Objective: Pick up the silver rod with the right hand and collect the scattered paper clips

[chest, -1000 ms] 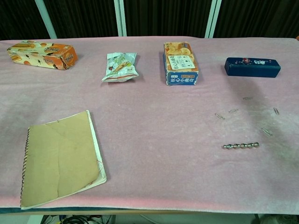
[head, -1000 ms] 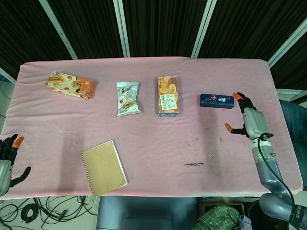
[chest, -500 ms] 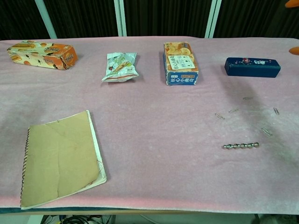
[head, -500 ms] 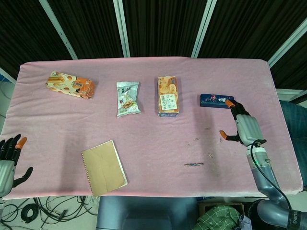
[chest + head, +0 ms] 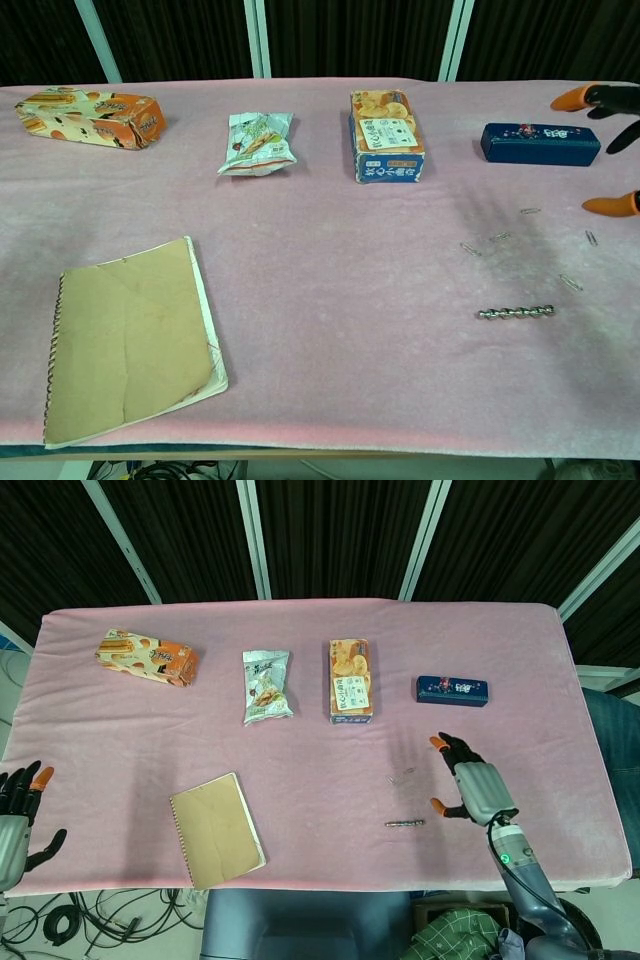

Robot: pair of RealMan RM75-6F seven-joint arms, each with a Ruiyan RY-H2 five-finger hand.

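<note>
Right hand [image 5: 470,788] has moved in from the table's right edge toward the middle since the earlier frames; it now hovers over the right-hand clips, just right of the rod and in front of the blue case. Fingers spread, holding nothing; chest view catches only its fingers at the right edge.

Near to far:
- Left hand [image 5: 15,815] sits over the near-left corner of the table [image 5: 130,730], fingers apart, nothing in it.
- Notebook [image 5: 125,340] lies flat near the front edge, left of centre.
- Rod [image 5: 515,313] lies flat on the pink cloth, front right, roughly parallel to the front edge. Untouched, not yet picked up.
- Clips [image 5: 497,237] are scattered just beyond and to the right of the rod, all loose on the cloth, none touching it. Head view shows only the left pair; the hand covers the others.
- Blue case [image 5: 540,143] lies further back on the right.
- Biscuit box [image 5: 385,135] sits at back centre, snack bag [image 5: 258,142] to its left, orange box [image 5: 90,116] at far back left.
</note>
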